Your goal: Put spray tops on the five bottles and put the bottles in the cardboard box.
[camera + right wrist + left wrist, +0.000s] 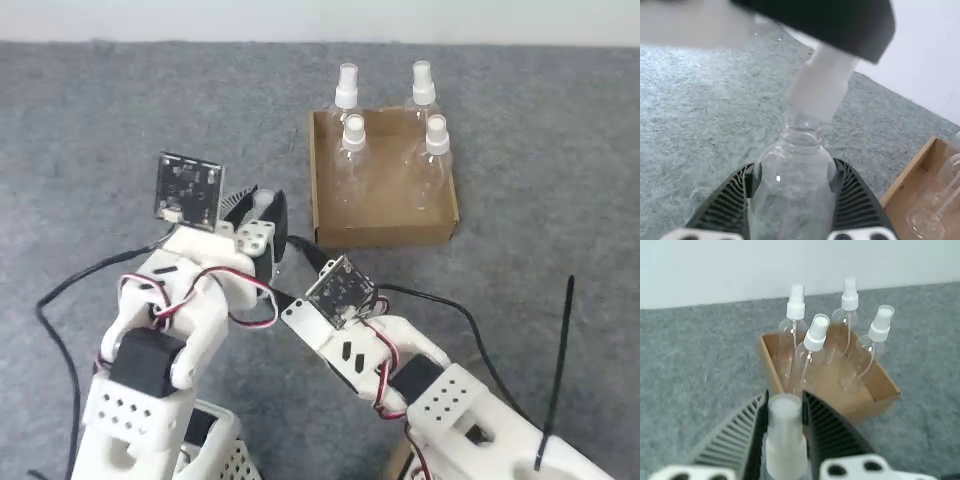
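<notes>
From the high view we see the left hand (262, 203) just left of the table's middle, its dark fingers pinching a white spray top (263, 208); what lies under it is hidden by the hand and the white arm housings. The right arm (400, 370) comes in from 5 o'clock; the left hand covers its fingertips, so from here we cannot tell what it grips. The cardboard box (385, 236) lies toward 1 o'clock of the middle; four bottles (353, 135) with spray tops stand in it, their clear bodies hard to make out against the cardboard. A grey, carpet-like cloth covers the table (90, 130); a pale wall (150, 18) runs along the 12 o'clock edge; a thin black rod (556, 370) stands at 4 o'clock.

In the left wrist view two ribbed fingers (827, 432) press the spray top from both sides; its lower end is blurred and cut off. Beyond it stand the box and the four bottles; the far pair's bases melt into the rear wall of the box.

In the right wrist view the right hand (792, 170) clamps the clear fifth bottle (792, 195); its base is cut off. The spray top meets the neck at a tilt; we cannot tell whether it is seated. The left hand's finger above is a dark blur; one corner of the box shows at the edge; grey cloth and pale wall lie behind.
</notes>
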{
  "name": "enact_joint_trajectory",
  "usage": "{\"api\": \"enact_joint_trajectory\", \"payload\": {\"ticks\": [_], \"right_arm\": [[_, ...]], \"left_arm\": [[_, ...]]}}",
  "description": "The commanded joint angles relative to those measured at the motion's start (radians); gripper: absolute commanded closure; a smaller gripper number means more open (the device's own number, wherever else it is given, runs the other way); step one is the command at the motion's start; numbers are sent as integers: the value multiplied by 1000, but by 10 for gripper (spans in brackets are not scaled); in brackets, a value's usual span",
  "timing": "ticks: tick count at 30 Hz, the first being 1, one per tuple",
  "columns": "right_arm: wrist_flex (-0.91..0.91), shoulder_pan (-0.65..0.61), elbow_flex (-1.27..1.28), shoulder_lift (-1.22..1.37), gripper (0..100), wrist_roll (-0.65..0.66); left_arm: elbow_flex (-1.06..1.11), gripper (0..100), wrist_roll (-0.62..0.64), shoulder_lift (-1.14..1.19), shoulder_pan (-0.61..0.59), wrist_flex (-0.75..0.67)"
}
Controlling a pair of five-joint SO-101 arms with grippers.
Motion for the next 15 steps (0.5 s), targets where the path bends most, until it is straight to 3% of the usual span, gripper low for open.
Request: {"api": "enact_joint_trajectory", "payload": {"ticks": [1, 4, 9, 15], "right_arm": [[-31, 24, -11, -4, 993, -6], [-28, 24, -9, -4, 993, -6], [-27, 27, -8, -4, 993, -6], [-27, 27, -8, -4, 993, -6]], "left_arm": [[-1, 988, -18, -12, 3, 8], [-27, 982, -20, -12, 3, 28], [-113, 863, -41, -12, 3, 84], [-191, 870, -40, -9, -91, 77]]}}
